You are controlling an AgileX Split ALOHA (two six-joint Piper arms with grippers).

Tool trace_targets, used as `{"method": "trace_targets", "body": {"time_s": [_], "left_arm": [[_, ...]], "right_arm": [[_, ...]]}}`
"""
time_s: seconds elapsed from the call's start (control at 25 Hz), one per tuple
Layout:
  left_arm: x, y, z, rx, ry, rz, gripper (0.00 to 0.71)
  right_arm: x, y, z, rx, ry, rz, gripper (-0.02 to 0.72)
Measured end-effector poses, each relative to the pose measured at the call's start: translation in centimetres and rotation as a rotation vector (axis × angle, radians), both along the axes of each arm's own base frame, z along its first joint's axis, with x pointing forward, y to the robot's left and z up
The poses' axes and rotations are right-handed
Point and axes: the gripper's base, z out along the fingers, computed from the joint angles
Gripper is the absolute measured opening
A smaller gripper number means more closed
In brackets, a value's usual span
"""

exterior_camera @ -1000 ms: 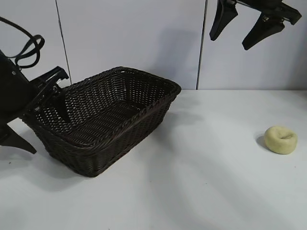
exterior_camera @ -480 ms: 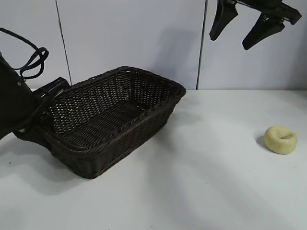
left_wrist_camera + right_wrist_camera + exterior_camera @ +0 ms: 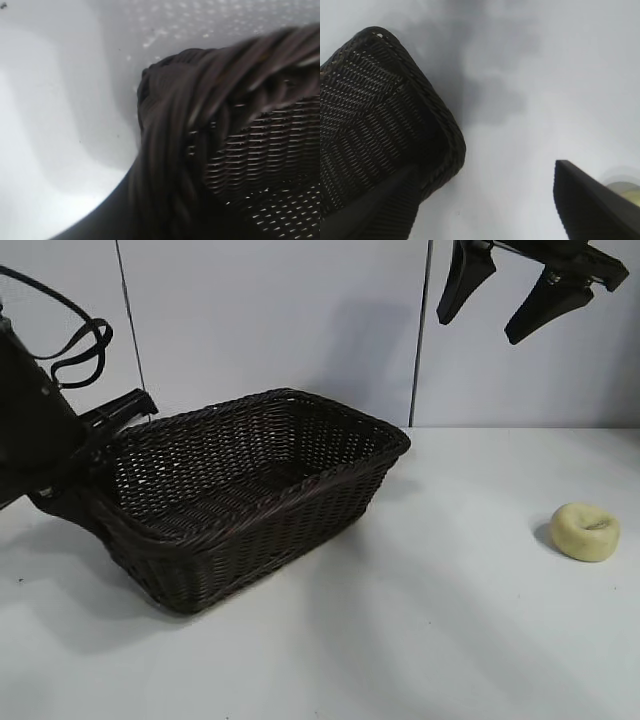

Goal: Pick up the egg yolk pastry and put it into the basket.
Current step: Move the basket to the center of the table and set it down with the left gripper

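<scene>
From outside, the basket is seen standing flat on the worktop, its rim pinched by the left tool, while the egg yolk pastry is left sitting on the white worktop well off to the right. The right tool is hung up high, spread wide. Left wrist: braided rim fills the middle and right. Right wrist: basket corner, plus the pastry peeking past one finger.

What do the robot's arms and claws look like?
Both are black. The right gripper has two flat, pointed fingers like a bird's beak. The left arm is chunky and black too, with black cables looping off its top.
</scene>
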Motion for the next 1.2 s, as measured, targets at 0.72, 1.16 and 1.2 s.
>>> {"method": "trace_targets", "body": {"time_s": [0.72,1.16,1.2], "left_arm": [[1.2,-0.7,0.3,0.079,-0.004,-0.522,0.102],[6.1,-2.2,-0.1,0.087,-0.044,-0.692,0.102],[6.4,-2.3,-0.2,0.087,-0.050,-0.691,0.102]], "right_arm": [[-0.1,0.0,-0.1,-0.003,0.017,0.005,0.540],[-0.2,0.0,-0.1,-0.004,0.023,0.006,0.540],[-0.2,0.0,-0.1,-0.004,0.023,0.006,0.540]]}}
